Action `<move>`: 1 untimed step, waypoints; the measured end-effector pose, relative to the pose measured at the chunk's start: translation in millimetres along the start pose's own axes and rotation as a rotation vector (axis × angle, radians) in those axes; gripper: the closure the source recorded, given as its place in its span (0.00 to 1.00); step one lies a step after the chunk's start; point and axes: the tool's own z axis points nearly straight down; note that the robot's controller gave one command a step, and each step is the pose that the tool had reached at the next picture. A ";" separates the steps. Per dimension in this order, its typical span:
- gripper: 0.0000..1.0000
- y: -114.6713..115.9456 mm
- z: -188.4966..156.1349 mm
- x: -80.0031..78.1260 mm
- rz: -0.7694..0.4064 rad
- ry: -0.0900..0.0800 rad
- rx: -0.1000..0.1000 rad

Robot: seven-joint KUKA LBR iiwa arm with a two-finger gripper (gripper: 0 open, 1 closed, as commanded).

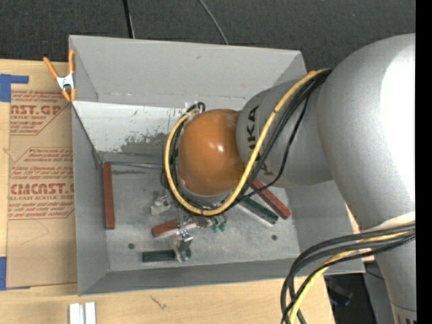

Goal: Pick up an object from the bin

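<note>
The arm [364,133] hangs low in the bin [135,69]; gripper [182,240] by a brown bit [164,229], spread or not unclear; next, probably pinch and lift.

The bin [202,69] is dull grey metal, scuffed on its back wall. The orange cover [209,150] shines smooth and glossy; the arm [378,113] looks satin silver.

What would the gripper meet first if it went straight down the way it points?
Probably the right end of the dark green bar under the gripper, or the bare bin floor beside it; depth is unclear.
</note>
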 end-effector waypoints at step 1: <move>0.00 -17.6 -37.8 7.4 0.001 -0.013 0.009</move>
